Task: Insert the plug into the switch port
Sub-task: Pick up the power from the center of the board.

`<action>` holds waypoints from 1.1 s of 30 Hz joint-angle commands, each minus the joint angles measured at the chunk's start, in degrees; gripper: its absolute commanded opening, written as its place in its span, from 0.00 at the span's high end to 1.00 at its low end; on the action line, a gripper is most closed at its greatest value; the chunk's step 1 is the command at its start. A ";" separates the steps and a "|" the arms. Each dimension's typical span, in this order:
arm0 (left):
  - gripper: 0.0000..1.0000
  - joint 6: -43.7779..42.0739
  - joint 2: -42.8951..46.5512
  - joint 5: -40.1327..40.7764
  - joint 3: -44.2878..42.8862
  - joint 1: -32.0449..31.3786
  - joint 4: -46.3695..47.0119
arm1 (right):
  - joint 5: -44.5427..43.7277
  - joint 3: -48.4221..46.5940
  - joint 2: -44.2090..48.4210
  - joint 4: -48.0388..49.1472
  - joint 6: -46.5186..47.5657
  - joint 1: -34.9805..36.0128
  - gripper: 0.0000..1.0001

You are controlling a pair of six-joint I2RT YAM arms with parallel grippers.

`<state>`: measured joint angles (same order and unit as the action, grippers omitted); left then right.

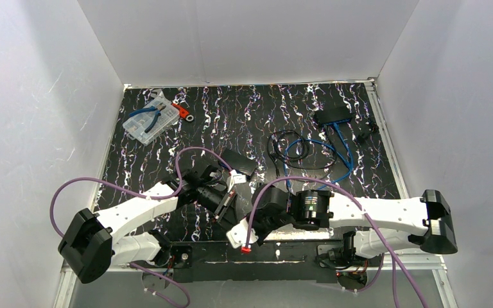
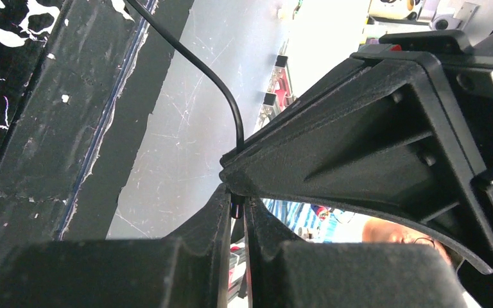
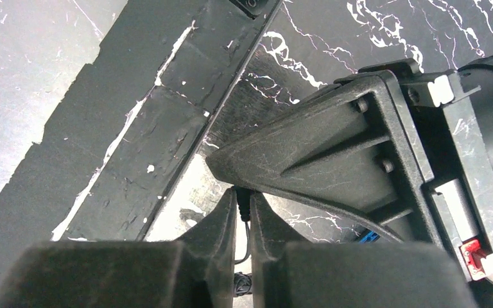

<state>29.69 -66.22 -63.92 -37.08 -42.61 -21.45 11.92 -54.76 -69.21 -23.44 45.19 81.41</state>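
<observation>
A small black plug [image 2: 237, 209] on a thin black cable [image 2: 221, 86] is pinched between the tips of my left gripper [image 2: 236, 205], which is shut on it. My right gripper [image 3: 244, 204] meets it from the opposite side, its jaws shut on the plug's ribbed end [image 3: 244, 205] where the cable leaves. Both grippers [image 1: 230, 204] [image 1: 247, 217] sit tip to tip well above the table's near middle, and the plug is hidden between them in the top view. The black switch [image 1: 332, 115], with blue cables plugged in, lies at the far right, well away.
A clear parts box [image 1: 146, 122] with blue pliers and a red-handled tool [image 1: 181, 110] sits at the far left. Loops of black and blue cable [image 1: 302, 151] lie mid-table. A black adapter block [image 1: 239, 162] rests just behind the left gripper. White walls enclose three sides.
</observation>
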 commanded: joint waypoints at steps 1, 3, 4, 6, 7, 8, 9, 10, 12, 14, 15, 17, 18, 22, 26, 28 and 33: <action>1.00 -0.05 0.60 -1.74 0.35 -0.36 0.08 | 1.00 -3.04 -0.22 2.17 -0.71 0.68 0.88; 1.00 0.00 0.58 -1.66 0.27 -0.37 0.09 | 0.98 -2.98 -0.23 2.13 -0.80 0.79 0.99; 1.00 0.06 0.54 -1.54 0.31 -0.42 0.10 | 0.92 -2.99 -0.22 1.93 -0.89 0.77 0.99; 0.94 0.12 0.71 -1.16 0.22 -0.45 0.14 | 0.76 -2.91 -0.31 1.69 -1.17 0.86 0.99; 0.92 0.17 1.02 -0.74 0.13 -0.40 0.14 | 0.59 -2.66 -0.31 1.65 -1.41 0.86 0.99; 0.88 0.18 1.66 -0.43 -0.01 -0.41 0.04 | 0.23 -2.51 -0.23 1.77 -1.68 0.86 0.99; 0.77 0.19 2.36 1.00 -0.21 -0.43 -0.03 | -0.25 -2.12 -0.18 1.81 -2.02 0.86 0.99; 0.70 0.17 3.18 2.34 -0.34 -0.44 -0.22 | -1.07 -1.68 -0.04 1.94 -2.48 0.86 0.99; 0.61 -0.87 4.56 6.33 -1.31 -0.37 -2.21 | -3.30 -0.29 0.57 2.66 -3.53 0.86 0.99; 0.52 -1.74 5.84 10.82 -2.32 -0.29 -3.92 | -5.93 1.30 1.44 3.21 -4.87 0.86 0.99; 0.50 -1.95 6.67 13.22 -2.80 -0.35 -4.51 | -7.03 2.30 2.12 3.67 -5.46 0.86 0.99; 0.48 -1.80 8.06 17.50 -3.54 -0.35 -4.94 | -8.84 4.48 3.60 4.75 -6.80 0.78 0.99; 0.46 -1.61 8.71 19.56 -3.93 -0.32 -4.96 | -9.81 5.55 4.43 5.36 -7.48 0.77 0.99; 0.42 -1.43 10.87 30.86 -5.98 -0.23 -7.37 | -15.90 8.68 6.94 6.77 -10.35 0.41 0.99; 0.30 -1.07 12.23 43.15 -7.94 -0.23 -8.99 | -20.78 11.72 9.27 9.29 -13.51 -1.55 0.99; 0.16 -0.70 12.36 48.55 -8.74 -0.27 -8.77 | -21.62 12.59 9.77 10.02 -16.01 -4.61 0.99; 0.02 -0.45 9.52 61.34 -11.63 -0.11 -8.76 | -26.23 12.12 8.51 11.04 -21.24 -11.04 0.99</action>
<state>29.41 -55.24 -16.67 -45.25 -42.87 -28.82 -8.45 -42.17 -60.62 -16.67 29.80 74.04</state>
